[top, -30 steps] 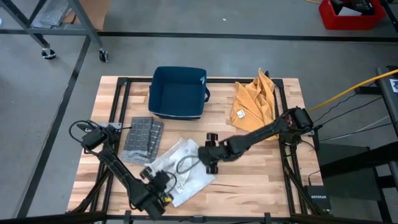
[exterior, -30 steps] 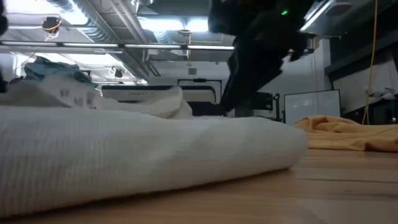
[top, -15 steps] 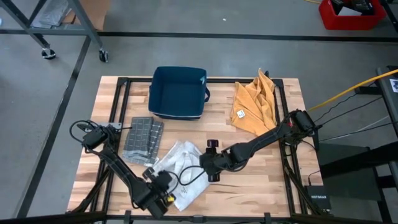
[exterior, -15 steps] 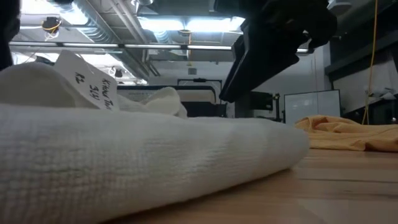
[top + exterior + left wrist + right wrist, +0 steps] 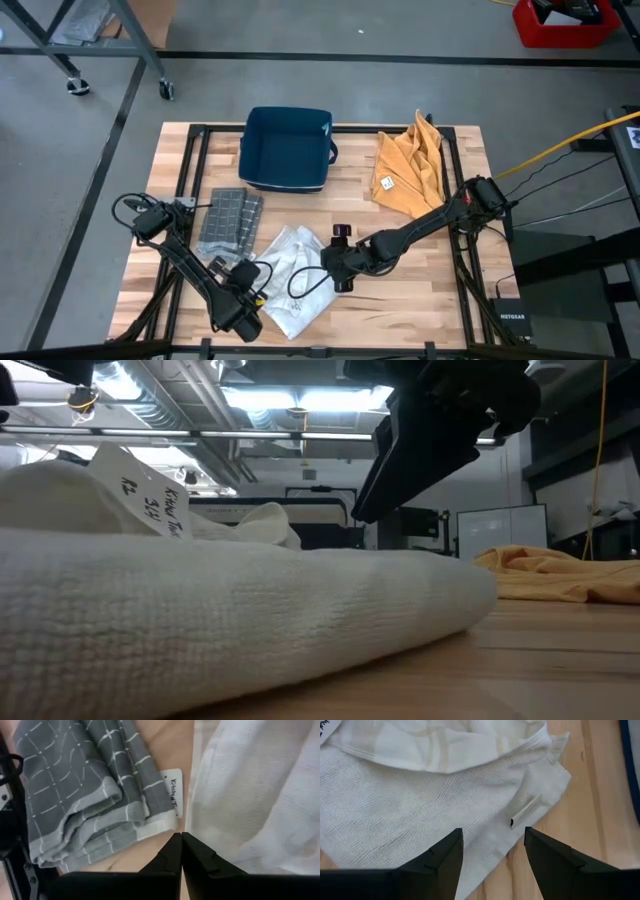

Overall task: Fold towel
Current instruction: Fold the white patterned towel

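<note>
High view: white towel (image 5: pixel 295 275) is being gathered, with left gripper (image 5: pixel 243 300) closed empty at its edge while right gripper (image 5: pixel 337 268), partly open, is being poised for a corner grasp next

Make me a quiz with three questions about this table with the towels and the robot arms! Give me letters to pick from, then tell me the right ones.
1. Where is the blue bin?
A. at the table's far edge, left of the orange cloth
B. under the white towel
C. on the floor

2. How many cloths lie on the table?
A. one
B. three
C. five

3. How is the right gripper?
A. shut tight
B. holding the bin
C. open

Answers: 1 A, the high view shows it there. 2 B, the white towel, grey checked towel and orange cloth. 3 C, its fingers stand apart over the white towel's edge.
</note>
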Controlling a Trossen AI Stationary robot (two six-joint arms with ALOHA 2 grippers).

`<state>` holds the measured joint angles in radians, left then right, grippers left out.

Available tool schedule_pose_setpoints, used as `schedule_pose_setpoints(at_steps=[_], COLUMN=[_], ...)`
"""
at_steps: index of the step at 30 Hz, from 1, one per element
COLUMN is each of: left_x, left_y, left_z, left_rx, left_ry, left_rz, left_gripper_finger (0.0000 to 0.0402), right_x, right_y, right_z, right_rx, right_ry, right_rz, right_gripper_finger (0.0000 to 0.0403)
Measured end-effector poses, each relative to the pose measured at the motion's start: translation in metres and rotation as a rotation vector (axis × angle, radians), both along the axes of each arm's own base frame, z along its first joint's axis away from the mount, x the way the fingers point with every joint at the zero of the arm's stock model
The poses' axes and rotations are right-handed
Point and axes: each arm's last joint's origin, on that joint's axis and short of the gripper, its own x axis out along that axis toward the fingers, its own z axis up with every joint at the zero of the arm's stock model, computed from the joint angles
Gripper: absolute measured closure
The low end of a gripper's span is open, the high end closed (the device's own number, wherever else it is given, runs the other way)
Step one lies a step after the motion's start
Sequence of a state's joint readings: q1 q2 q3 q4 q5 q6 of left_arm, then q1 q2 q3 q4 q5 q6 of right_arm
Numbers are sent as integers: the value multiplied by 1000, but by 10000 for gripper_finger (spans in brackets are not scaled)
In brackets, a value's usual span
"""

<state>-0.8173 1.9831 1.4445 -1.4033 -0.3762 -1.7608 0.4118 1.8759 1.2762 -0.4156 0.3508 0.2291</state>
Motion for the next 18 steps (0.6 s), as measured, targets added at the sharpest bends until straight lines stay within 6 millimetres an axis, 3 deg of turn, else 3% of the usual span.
schedule_pose_setpoints(at_steps=[6, 18], left_x=[3, 13], left_y=[0, -19], left_z=[-1, -8], left_rx=[-37, -374], left_ry=[1, 111], left_rz=[21, -130], left_gripper_finger=[401, 395], right_x=[0, 0], right_y=[0, 0], right_z=[0, 0], right_rx=[-30, -55], right_ry=[5, 16], right_rz=[40, 88], right_gripper_finger=[189, 189])
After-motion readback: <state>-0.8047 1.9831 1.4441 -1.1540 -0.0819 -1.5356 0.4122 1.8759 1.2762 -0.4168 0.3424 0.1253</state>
